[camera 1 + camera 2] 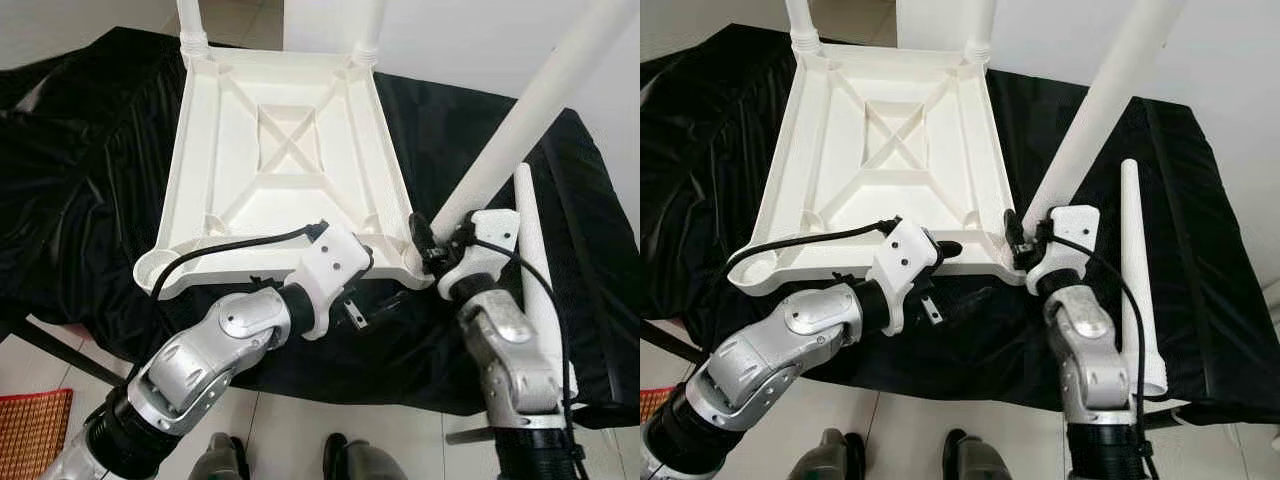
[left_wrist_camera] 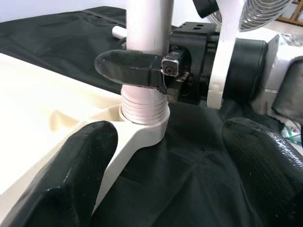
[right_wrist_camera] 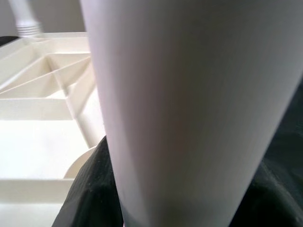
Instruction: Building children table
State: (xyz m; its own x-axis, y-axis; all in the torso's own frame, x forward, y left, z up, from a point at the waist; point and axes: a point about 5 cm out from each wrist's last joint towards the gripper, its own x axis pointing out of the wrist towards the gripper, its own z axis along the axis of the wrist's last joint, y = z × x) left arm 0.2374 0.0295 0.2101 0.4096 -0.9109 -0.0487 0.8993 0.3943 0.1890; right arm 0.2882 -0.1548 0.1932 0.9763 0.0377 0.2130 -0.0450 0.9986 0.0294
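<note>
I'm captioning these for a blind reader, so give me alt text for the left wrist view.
The right gripper clamps a white table leg whose threaded end sits in the corner socket of the upturned white tabletop. The left gripper's black fingers stand open in the foreground, over black cloth.

A black cloth (image 1: 90, 170) drapes the work surface, above pale floor tiles (image 1: 290, 430) and a red woven mat (image 1: 30, 430).
</note>
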